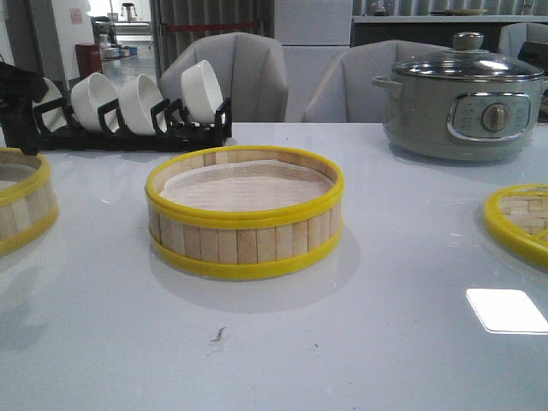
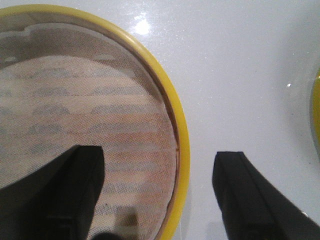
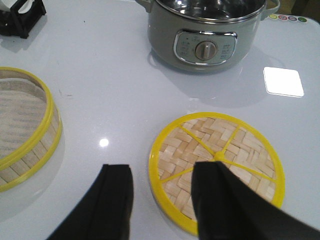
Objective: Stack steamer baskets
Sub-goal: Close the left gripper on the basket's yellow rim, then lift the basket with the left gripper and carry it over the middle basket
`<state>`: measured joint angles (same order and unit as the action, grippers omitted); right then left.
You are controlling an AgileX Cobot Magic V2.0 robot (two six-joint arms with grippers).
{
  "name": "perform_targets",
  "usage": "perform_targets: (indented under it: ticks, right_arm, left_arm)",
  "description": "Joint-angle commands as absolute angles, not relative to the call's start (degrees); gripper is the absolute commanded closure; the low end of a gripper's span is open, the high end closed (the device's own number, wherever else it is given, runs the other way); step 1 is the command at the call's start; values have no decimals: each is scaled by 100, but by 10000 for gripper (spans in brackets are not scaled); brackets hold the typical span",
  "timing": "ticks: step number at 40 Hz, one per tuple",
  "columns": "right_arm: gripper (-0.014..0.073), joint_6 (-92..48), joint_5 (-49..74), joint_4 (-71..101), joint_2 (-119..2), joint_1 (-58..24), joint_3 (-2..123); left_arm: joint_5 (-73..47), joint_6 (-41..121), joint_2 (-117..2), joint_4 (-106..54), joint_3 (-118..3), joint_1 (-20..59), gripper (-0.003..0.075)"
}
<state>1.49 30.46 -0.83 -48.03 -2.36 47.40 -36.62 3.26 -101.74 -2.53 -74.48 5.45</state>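
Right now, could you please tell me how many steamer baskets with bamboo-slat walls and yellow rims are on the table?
2. One bamboo-slat steamer basket with yellow rims sits mid-table; the second basket is at the left edge, partly cut off, with the open left gripper straddling its rim.

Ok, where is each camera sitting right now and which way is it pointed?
Front view: level with the table, facing forward at the centre steamer basket, bowl rack and electric pot; the left gripper shows at the left edge.
Left wrist view: above the left steamer basket, looking down; open left gripper straddles its rim.
Right wrist view: above the woven lid, angled toward the pot; open right gripper shows.
Front and right wrist share pot, lid and centre basket.
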Motion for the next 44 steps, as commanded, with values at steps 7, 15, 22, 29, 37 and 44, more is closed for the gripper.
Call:
perform_targets:
  ticks: [7,15,22,29,37,44]
  right_arm:
    - [202,149,2489,-103,-4822,-218,4939]
    - [202,149,2483,-103,-4904,-218,4939]
    - [202,149,2458,-103,-4949,-218,4939]
    - [202,149,2446,-103,-4961,-218,4939]
    - [202,149,2446,-103,-4961,-218,4939]
    - [202,149,2441,-103,-4961,-218,4939]
  left_arm:
    - [-3179,323,-10459,-357,-7735,735,213]
    - [-3099,323,-10581,-430,-7735,844,213]
    - [-2994,323,-10581,-430,-7735,842,214]
    - [-2970,323,-10607,-430,-7735,842,214]
    - [-3003,323,-10761,-430,-7735,842,214]
    - [-2993,323,-10761,-430,-7735,842,230]
